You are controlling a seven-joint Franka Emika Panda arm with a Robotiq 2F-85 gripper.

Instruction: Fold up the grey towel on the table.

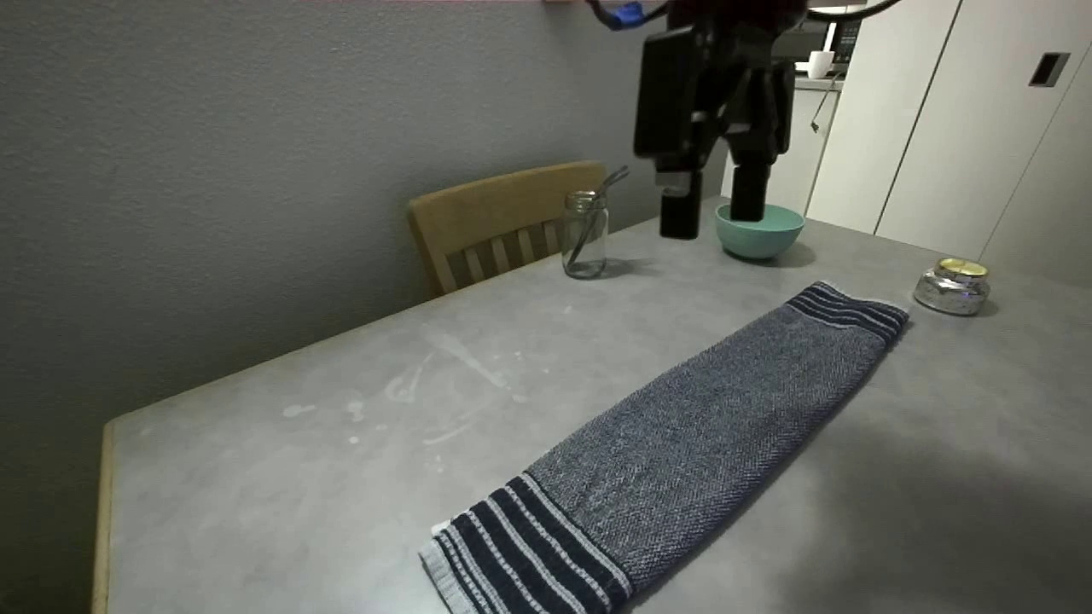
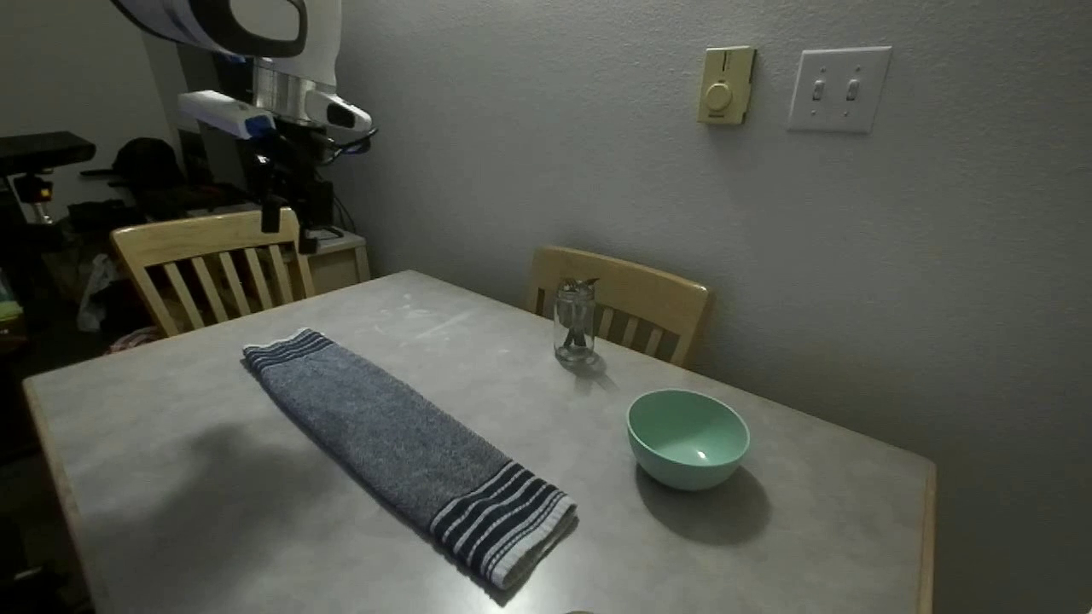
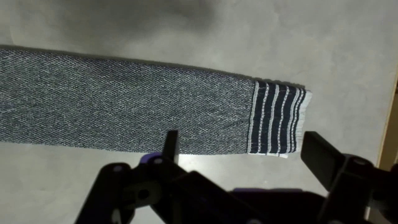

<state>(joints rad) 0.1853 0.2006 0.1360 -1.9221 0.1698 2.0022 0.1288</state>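
The grey towel (image 1: 691,435) lies flat and straight as a long narrow strip on the table (image 1: 281,503), with dark and pale stripes at both short ends. It also shows in an exterior view (image 2: 384,426). In the wrist view the towel (image 3: 124,105) runs off the left edge, and one striped end lies at the right. My gripper (image 1: 715,205) is open and empty, high above the table; it also shows in an exterior view (image 2: 289,227). In the wrist view its fingers (image 3: 244,149) are wide apart over the towel's long edge near the striped end, not touching it.
A green bowl (image 2: 682,469) and a glass jar with utensils (image 2: 573,333) stand near the wall side. A silver jar with a gold lid (image 1: 953,288) stands beside one towel end. Wooden chairs (image 1: 503,205) (image 2: 209,234) are at the table's edges. A grey wall (image 2: 529,128) runs along one side.
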